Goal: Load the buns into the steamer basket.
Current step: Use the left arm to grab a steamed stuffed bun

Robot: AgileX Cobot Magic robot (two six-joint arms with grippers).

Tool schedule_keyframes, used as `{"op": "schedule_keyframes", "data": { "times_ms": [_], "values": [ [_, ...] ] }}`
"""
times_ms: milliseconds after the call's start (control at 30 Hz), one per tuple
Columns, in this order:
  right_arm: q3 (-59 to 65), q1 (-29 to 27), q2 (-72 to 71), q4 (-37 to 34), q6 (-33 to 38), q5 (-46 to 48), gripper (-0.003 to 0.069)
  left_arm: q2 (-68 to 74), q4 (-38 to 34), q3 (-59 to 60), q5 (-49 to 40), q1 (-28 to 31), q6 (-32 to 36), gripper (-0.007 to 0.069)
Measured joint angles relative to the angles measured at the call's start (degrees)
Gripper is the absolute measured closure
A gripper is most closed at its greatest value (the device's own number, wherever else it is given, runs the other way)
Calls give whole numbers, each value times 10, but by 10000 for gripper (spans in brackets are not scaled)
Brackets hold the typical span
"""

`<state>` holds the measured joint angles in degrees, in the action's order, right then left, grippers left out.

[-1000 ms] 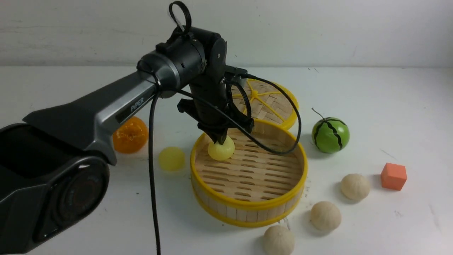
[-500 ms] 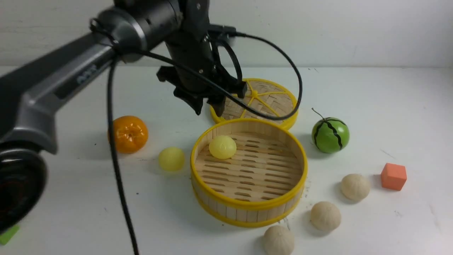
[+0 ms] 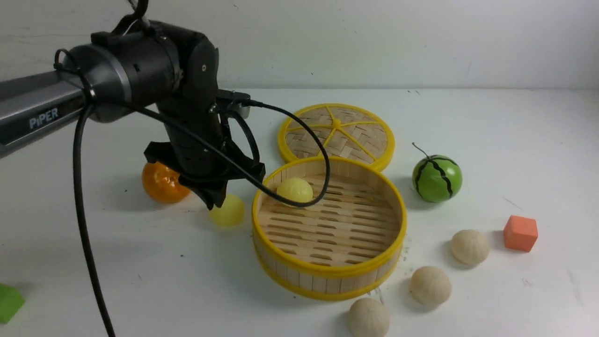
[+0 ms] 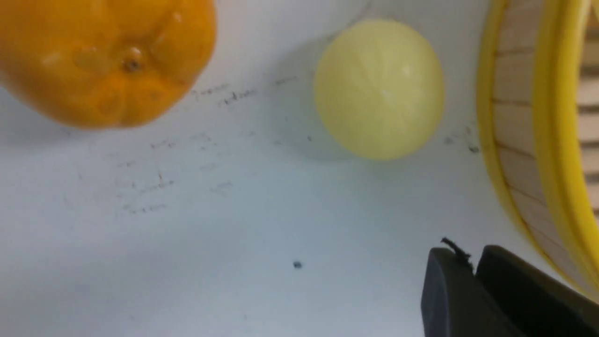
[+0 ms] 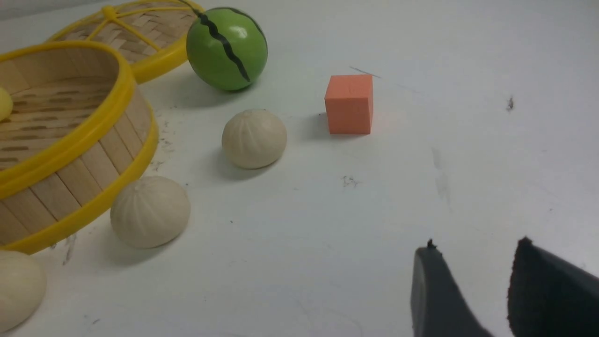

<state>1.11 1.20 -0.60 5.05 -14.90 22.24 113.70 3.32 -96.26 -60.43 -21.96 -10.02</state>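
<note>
Fingers (image 4: 449, 290) of the left hand (image 3: 213, 202) stand barely parted, empty, near a yellow bun (image 3: 229, 211); only its wrist view shows the right hand (image 5: 489, 262), spread and empty.

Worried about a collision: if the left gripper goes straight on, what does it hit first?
Likely the table beside the loose yellow bun; depth is unclear, so the left gripper might clip it.

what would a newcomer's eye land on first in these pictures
The black left arm fills the left of the front view, with the left gripper low beside a pale yellow bun on the table, next to the steamer basket. The basket, mid-table, holds one other yellow bun. A green watermelon ball stands bright to its right.
</note>
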Motion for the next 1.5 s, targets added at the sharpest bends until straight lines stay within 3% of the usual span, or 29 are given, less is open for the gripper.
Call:
{"op": "schedule_keyframes", "data": {
  "times_ms": [133, 267, 800, 1267, 1500],
  "values": [
    [0, 0, 0, 0, 0, 0, 420, 38, -2, -28, 12, 4, 3, 400],
    [0, 0, 0, 0, 0, 0, 420, 61, -9, -45, 22, 4, 7, 351],
    [0, 0, 0, 0, 0, 0, 420, 88, 30, -49, 80, 4, 8, 345],
    [0, 0, 0, 0, 0, 0, 420, 89, 33, -50, 75, 4, 8, 344],
    [0, 0, 0, 0, 0, 0, 420, 89, 36, -50, 81, 4, 8, 382]
  ]
}}
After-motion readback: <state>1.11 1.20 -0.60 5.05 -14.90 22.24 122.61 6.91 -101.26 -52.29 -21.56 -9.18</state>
